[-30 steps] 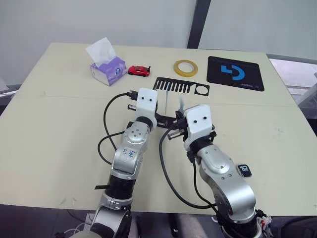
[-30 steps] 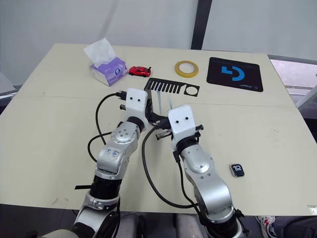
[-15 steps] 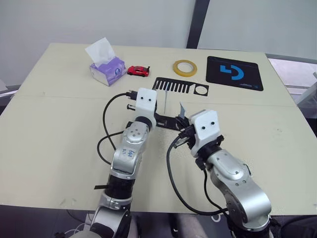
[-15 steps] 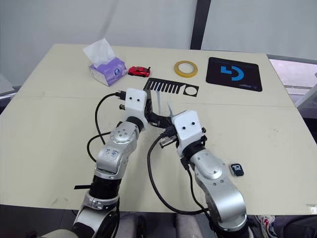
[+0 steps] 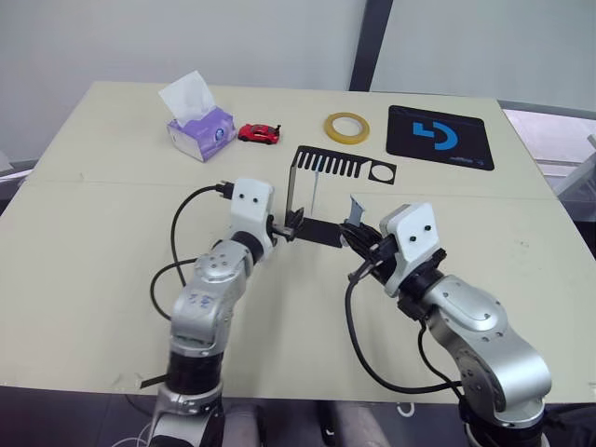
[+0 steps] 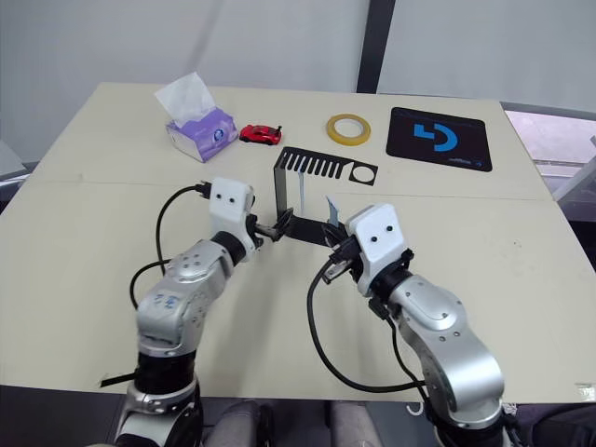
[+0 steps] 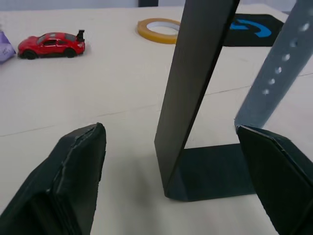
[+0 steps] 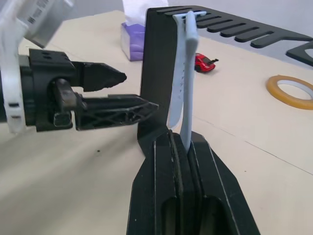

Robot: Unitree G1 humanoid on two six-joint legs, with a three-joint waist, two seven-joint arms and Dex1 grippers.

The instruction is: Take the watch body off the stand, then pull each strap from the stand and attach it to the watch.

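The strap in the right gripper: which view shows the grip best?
The right wrist view: the pale strap rises from between the closed fingers of the right gripper, in front of the stand. Both eye views show only its free end above the gripper; the left wrist view shows the other, hanging strap.

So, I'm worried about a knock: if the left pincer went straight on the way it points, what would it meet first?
Probably the stand: its black upright sits dead ahead between the open left pincer fingers, with a hanging strap just beside it.
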